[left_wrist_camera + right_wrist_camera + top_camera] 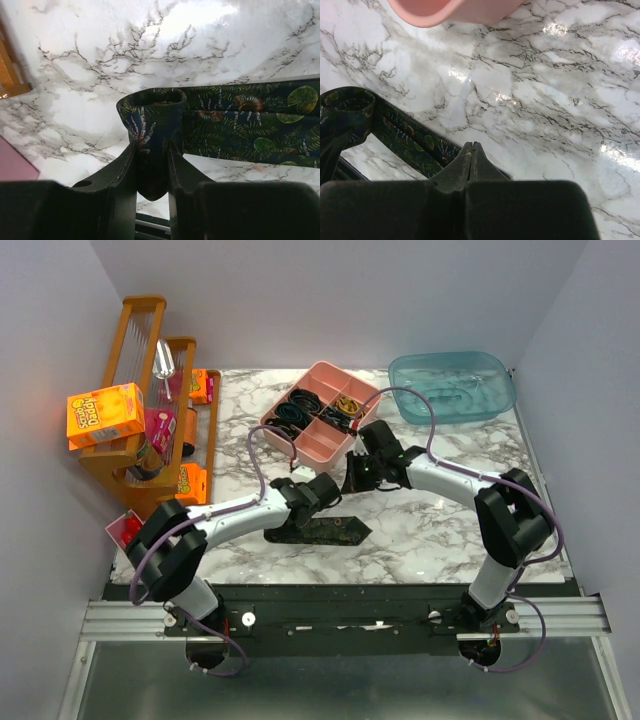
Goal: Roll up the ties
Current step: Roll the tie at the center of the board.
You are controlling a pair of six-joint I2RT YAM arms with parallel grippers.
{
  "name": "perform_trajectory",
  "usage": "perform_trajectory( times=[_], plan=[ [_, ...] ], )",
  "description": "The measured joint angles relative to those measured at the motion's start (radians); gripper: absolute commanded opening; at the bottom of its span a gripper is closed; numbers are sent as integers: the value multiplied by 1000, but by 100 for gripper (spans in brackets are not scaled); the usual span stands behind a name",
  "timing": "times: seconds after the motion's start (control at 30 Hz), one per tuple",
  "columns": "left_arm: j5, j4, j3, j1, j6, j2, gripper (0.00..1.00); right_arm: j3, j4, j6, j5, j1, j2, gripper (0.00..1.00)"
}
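A marble table (440,530) is shown. At the back, a pink tray (322,367) is filled with bands (300,405), a blue tub (450,365) is set right of it, and a wooden rack (145,303) with orange boxes (105,415) is placed left.

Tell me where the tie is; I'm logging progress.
Top view: the tie lies mid-table, just nearer than the pink tray, its looped end pinched in the left hand.

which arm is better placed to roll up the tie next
Left. The left pincer grips the tie at its curled end, the rest lying flat ahead. The right pincer is shut, apparently empty, its tips beside the tie.
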Motion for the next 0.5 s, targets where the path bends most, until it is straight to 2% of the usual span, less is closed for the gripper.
perform_trajectory(
  times=[0.4,0.5],
  plan=[
    [-68,-73,95,-141,-45,160,42,-34,-2,-3,7,-19,0,3],
    [-69,-73,99,-158,-53,167,56,-35,-2,-4,8,-21,0,3]
  ],
)
